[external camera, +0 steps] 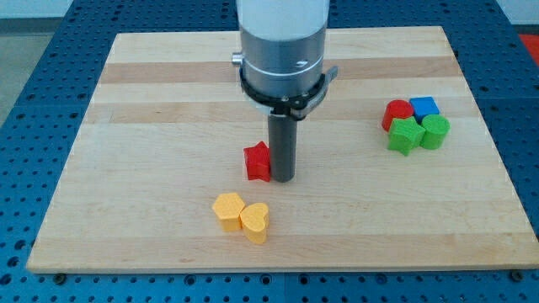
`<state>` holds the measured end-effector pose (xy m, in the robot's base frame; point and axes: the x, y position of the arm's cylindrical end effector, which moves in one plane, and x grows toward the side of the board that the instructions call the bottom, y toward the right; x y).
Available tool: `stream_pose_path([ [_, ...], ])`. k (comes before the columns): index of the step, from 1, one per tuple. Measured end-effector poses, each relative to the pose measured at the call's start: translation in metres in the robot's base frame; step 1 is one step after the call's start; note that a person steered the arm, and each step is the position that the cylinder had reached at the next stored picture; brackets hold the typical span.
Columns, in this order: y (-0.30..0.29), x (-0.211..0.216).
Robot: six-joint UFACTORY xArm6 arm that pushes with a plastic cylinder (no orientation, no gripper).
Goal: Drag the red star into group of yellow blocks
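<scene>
The red star (pixel 257 162) lies near the middle of the wooden board, partly hidden on its right by my rod. My tip (pixel 282 179) rests on the board right against the star's right side. The two yellow blocks lie below and to the left of the star: a yellow hexagon (pixel 227 210) and a yellow heart (pixel 255 222), touching each other. A gap of bare board separates the red star from the yellow pair.
At the view's right a tight cluster holds a red block (pixel 397 113), a blue block (pixel 424 107), a green star (pixel 405 135) and a green block (pixel 436 131). The wooden board (pixel 152 109) sits on a blue perforated table.
</scene>
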<state>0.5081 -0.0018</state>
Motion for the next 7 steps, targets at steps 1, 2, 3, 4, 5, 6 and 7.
stream_pose_path([
  [1, 0.014, -0.021],
  [2, 0.038, -0.069],
  [3, 0.032, -0.109],
  [4, -0.003, -0.098],
  [5, -0.024, -0.065],
  [6, -0.024, -0.04],
  [7, -0.024, -0.021],
])
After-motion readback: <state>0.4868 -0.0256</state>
